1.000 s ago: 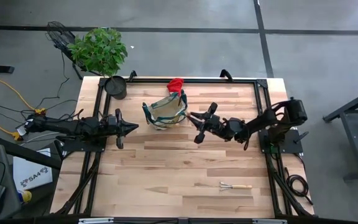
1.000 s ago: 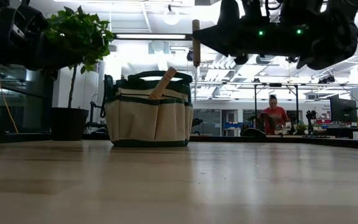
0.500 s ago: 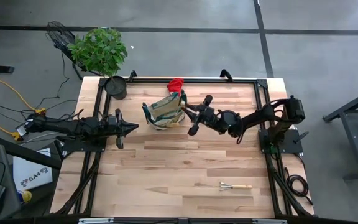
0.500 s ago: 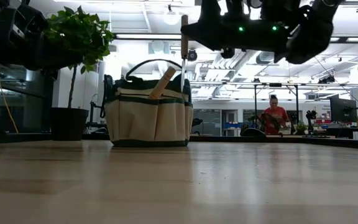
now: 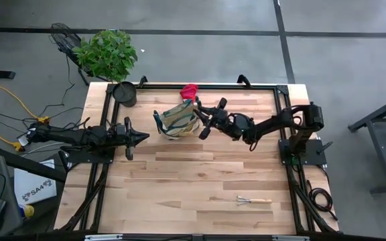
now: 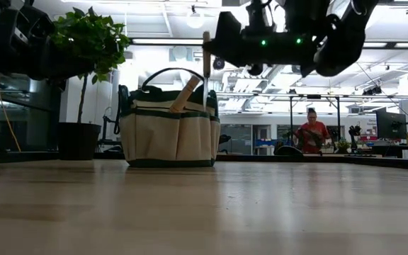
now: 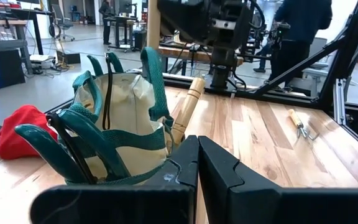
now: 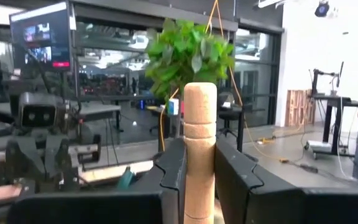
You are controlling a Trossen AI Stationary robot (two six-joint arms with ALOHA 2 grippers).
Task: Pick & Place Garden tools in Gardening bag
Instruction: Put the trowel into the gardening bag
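High view: wooden table (image 5: 193,181), right tool (image 5: 203,118) gripping wooden-handled tool (image 8: 200,155), left tool (image 5: 142,136) closed

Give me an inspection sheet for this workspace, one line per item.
Surface: wooden table.
Job's things: bag upright; red glove behind it; mini rake lying near the front right.
Clutter: potted plant at the back-left corner.
Grippers: right tool shut on a wooden handle, at the bag; left tool shut, empty, left of the bag.
Cables: yellow cable on the floor.
Surroundings: a person far behind.
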